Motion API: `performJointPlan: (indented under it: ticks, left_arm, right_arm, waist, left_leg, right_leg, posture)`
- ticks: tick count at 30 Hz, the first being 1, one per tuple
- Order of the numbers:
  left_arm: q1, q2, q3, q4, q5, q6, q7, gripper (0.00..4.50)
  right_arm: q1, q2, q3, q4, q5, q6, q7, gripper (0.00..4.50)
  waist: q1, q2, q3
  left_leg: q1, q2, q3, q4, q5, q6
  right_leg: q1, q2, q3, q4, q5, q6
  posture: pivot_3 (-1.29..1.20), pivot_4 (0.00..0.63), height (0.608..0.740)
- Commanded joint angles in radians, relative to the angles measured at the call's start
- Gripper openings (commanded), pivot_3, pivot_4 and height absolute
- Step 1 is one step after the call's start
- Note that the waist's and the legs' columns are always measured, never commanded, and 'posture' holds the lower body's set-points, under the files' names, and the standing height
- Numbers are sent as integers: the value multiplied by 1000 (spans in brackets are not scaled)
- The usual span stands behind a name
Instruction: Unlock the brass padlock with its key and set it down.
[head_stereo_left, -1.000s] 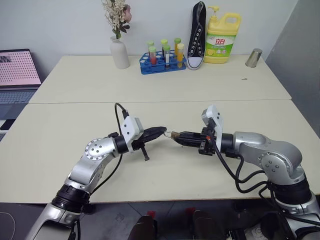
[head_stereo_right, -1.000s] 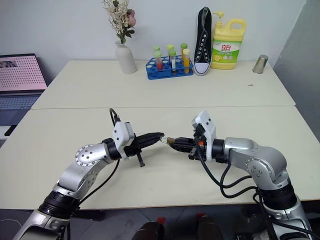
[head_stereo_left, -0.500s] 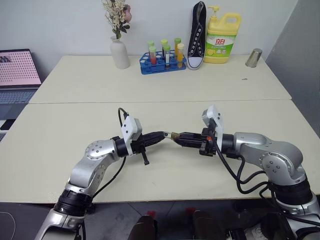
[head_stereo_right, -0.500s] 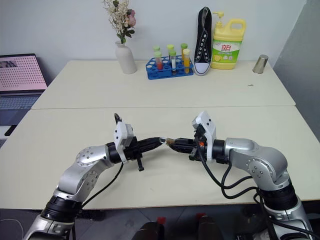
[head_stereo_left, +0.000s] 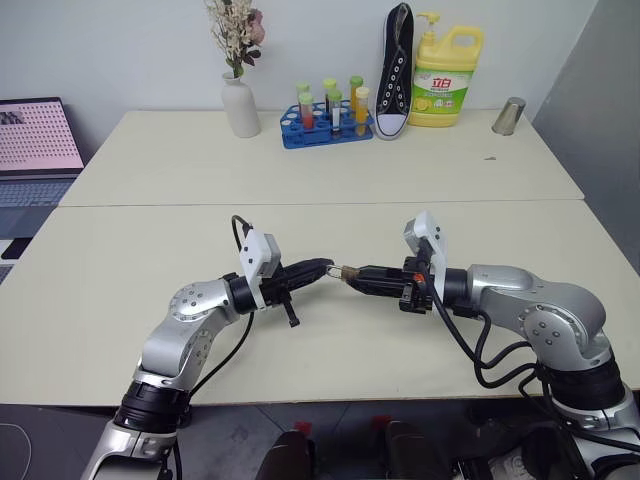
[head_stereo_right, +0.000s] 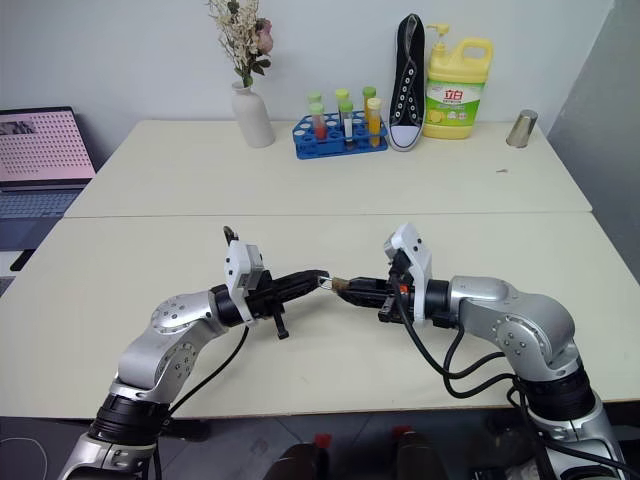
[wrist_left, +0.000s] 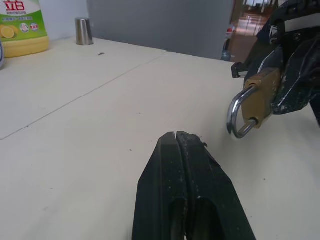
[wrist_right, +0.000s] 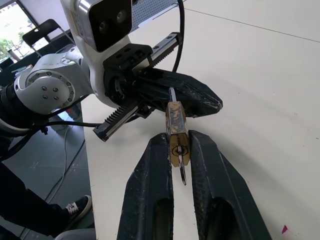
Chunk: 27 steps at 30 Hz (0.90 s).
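Note:
The brass padlock (wrist_right: 176, 131) is held above the table, pinched between the two fingers of my right gripper (head_stereo_left: 356, 275), which is shut on it. Its silver shackle (wrist_left: 235, 116) points toward my left gripper (head_stereo_left: 328, 266). A thin silvery key (wrist_right: 182, 175) sticks out of the padlock's keyhole end, between the right fingers. My left gripper is shut with nothing visible between its fingers (wrist_left: 192, 150). Its tips hover just short of the shackle, a small gap apart.
Along the far table edge stand a white vase with flowers (head_stereo_left: 239, 105), a blue test-tube rack (head_stereo_left: 325, 127), a black sneaker (head_stereo_left: 394, 70), a yellow detergent bottle (head_stereo_left: 444, 75) and a metal cup (head_stereo_left: 508, 115). A laptop (head_stereo_left: 35, 140) sits at the far left.
My left wrist has rolled a little and its arm has shifted, while the tips stay close to the padlock. The right arm and the padlock have not moved.

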Motion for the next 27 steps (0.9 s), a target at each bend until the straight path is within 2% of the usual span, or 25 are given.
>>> performJointPlan:
  ticks: [1, 13, 27]
  left_arm:
    - [9, -2, 16, -67, -35, 22, -28, 0]
    - [30, 10, 43, -106, -47, 70, -47, 0]
    - [33, 40, 82, -224, -167, 246, -32, 0]
  right_arm:
    - [-1, -2, -12, -19, -3, -13, 16, 131]
    - [2, -5, -6, -16, -13, -14, 22, 131]
    - [2, -1, -4, -12, -31, -12, 39, 131]
  waist:
    - [0, 0, 0]
    - [0, 0, 0]
    - [0, 0, 0]
  left_leg:
    - [0, 0, 0, 0, 0, 0]
    - [0, 0, 0, 0, 0, 0]
    - [0, 0, 0, 0, 0, 0]
  right_leg:
    - [0, 0, 0, 0, 0, 0]
    - [0, 0, 0, 0, 0, 0]
    - [0, 0, 0, 0, 0, 0]
  posture:
    - [0, 150, 740]
    - [0, 150, 740]
    - [0, 150, 740]
